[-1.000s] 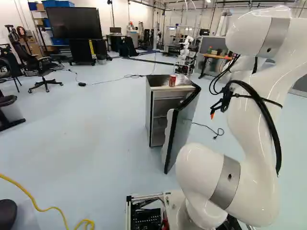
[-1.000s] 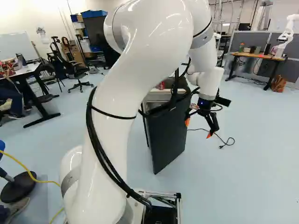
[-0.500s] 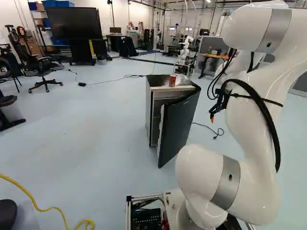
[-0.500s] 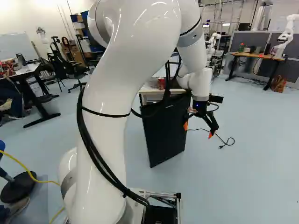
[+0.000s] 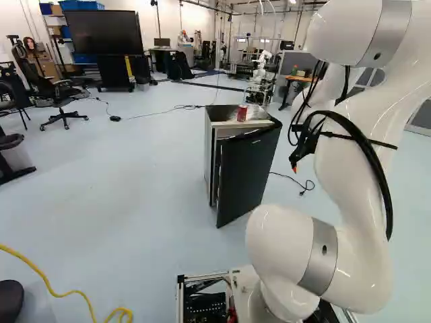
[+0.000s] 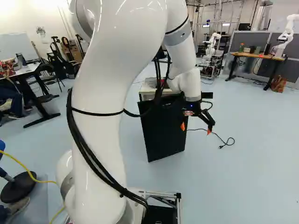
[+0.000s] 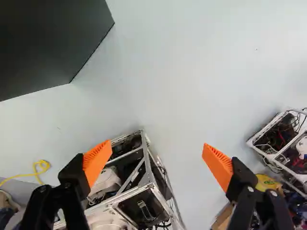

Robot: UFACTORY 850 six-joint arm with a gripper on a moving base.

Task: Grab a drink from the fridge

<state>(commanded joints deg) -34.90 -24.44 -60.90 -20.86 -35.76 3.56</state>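
Gripping nothing, jaws spread wide near ajar door (image 5: pixel 246 175), maybe because door needs only pushing. Red can (image 5: pixel 242 113), probably drink already taken out, stands upright on fridge top (image 5: pixel 221 116) near front edge, likely outside door swing.

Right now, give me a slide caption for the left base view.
Small fridge with its black door ajar and a red can on top, a white robot arm to the right.

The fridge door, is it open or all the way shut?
Open, just partly: in the left base view the door stands at an angle to the fridge, with a gap at the edge away from its hinges.
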